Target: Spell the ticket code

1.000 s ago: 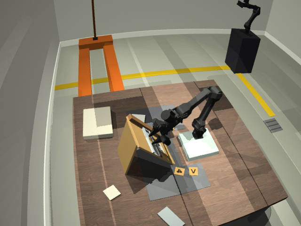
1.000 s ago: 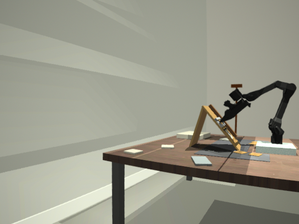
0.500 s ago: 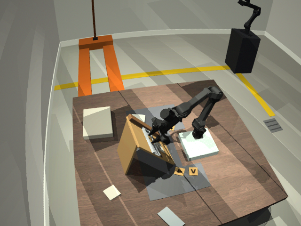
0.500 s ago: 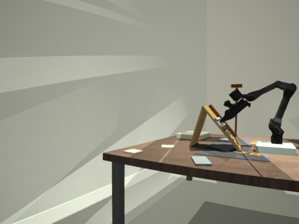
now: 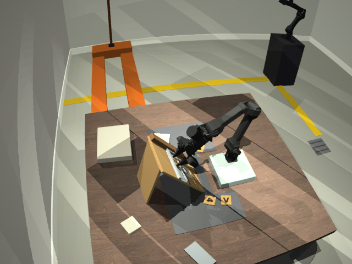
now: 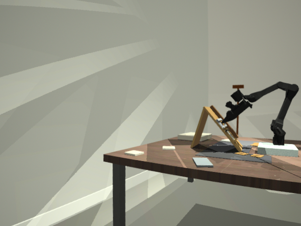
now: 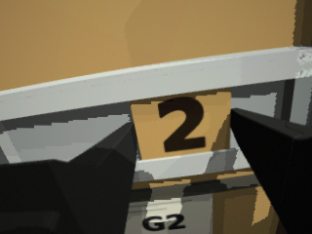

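Between the fingers of the gripper (image 5: 175, 161) (image 6: 222, 122) (image 7: 183, 124), a tan tile marked 2 (image 7: 181, 124) is grasped by its two side edges, its dark numeral upright in the wrist view. The tile sits at the letter rail (image 5: 177, 167) (image 7: 161, 75), with a pale strip of the rail running above it and another crossing its lower edge. Just below, on the same board, is a grey ticket (image 7: 168, 214) on which "G2" can be read; whether more is printed there cannot be told.

Around the rail, the tan board (image 5: 150, 167) (image 6: 199, 127) stands on the table (image 5: 113, 187) (image 6: 155, 160) as a tilted A-frame, its sloping face toward the arm (image 5: 227, 119) (image 6: 267, 91). Near the board's lower edge, a tile marked 4 (image 5: 209, 199) (image 6: 241, 153) and a tile marked V (image 5: 226, 199) (image 6: 257, 155) lie apart on a grey mat (image 5: 196, 221) (image 6: 265, 159). On the board's other side, another tan tile (image 5: 202, 148) (image 6: 254, 144) is partly hidden by the arm in the top view, its mark unreadable.

Farther out, the arm's foot stands on a pale green block (image 5: 236, 176) (image 6: 277, 150). Across the table, beyond the board, lies a thick cream slab (image 5: 113, 143) (image 6: 193, 135).
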Motion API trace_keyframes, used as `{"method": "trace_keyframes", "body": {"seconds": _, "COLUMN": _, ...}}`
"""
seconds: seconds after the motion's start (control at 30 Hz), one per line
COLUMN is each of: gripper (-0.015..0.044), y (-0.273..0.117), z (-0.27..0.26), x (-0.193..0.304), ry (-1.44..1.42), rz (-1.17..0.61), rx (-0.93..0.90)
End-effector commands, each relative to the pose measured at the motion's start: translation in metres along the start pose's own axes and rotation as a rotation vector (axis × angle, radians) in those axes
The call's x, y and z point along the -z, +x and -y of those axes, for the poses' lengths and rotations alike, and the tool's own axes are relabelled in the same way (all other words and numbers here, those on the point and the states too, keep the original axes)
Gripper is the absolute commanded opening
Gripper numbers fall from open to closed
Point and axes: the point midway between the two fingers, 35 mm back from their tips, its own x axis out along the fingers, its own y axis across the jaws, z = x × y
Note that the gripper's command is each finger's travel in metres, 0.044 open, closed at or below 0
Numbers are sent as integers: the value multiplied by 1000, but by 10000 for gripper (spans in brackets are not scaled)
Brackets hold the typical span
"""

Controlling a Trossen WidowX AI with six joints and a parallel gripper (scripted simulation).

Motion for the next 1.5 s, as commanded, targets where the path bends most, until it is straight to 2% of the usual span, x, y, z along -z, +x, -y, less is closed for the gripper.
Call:
{"method": "trace_keyframes", "body": {"seconds": 0.0, "gripper": 0, "y": 0, "z": 2, "x": 0, "ry": -4, "rz": 3, "rx": -3}}
{"method": "trace_keyframes", "body": {"seconds": 1.43, "gripper": 0, "y": 0, "z": 25, "x": 0, "ry": -6, "rz": 3, "rx": -1}}
{"method": "trace_keyframes", "body": {"seconds": 1.47, "gripper": 26, "y": 0, "z": 24, "x": 0, "ry": -2, "rz": 1, "rx": 2}}
